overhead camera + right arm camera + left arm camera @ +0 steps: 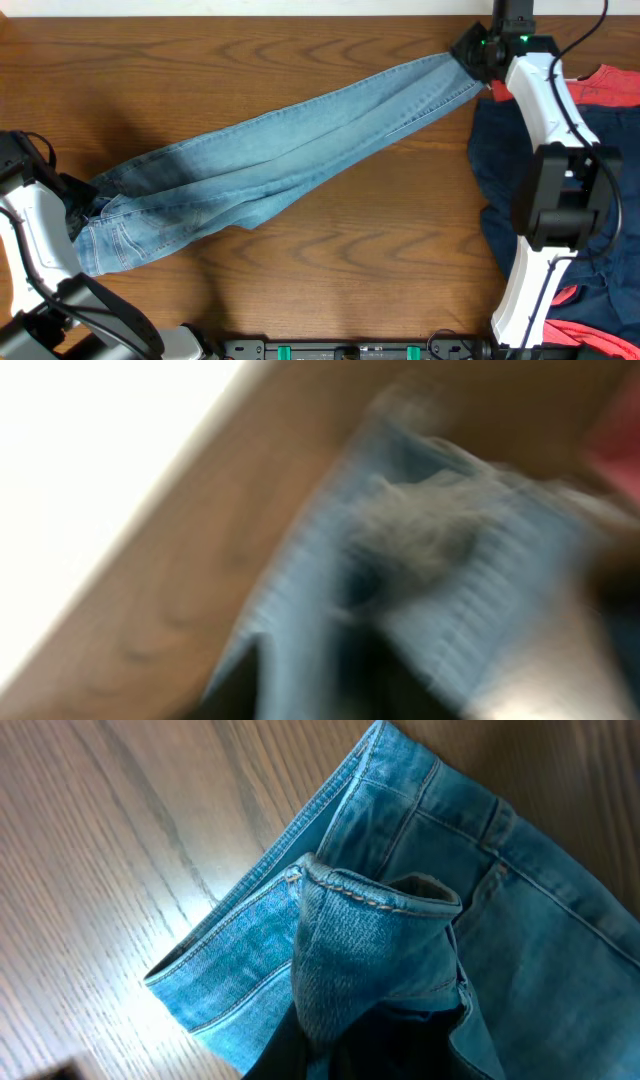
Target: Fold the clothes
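Observation:
Light-blue jeans [290, 150] lie stretched diagonally across the table, waistband at lower left, leg ends at upper right. My left gripper [82, 205] is shut on the waistband; the left wrist view shows the bunched waistband fold [370, 915] pinched at the jaws. My right gripper [476, 58] is partly open at the leg hems at the far right end; the right wrist view is blurred but shows the frayed hem [420, 540] in the jaws. A dark navy garment [500, 150] and a coral-red T-shirt [612, 88] lie at the right.
The navy garment spreads down the right side under my right arm, with more coral-red fabric [575, 330] at the bottom right. Bare wooden table [200, 50] lies above and below the jeans. The table's front edge holds a black rail [350, 350].

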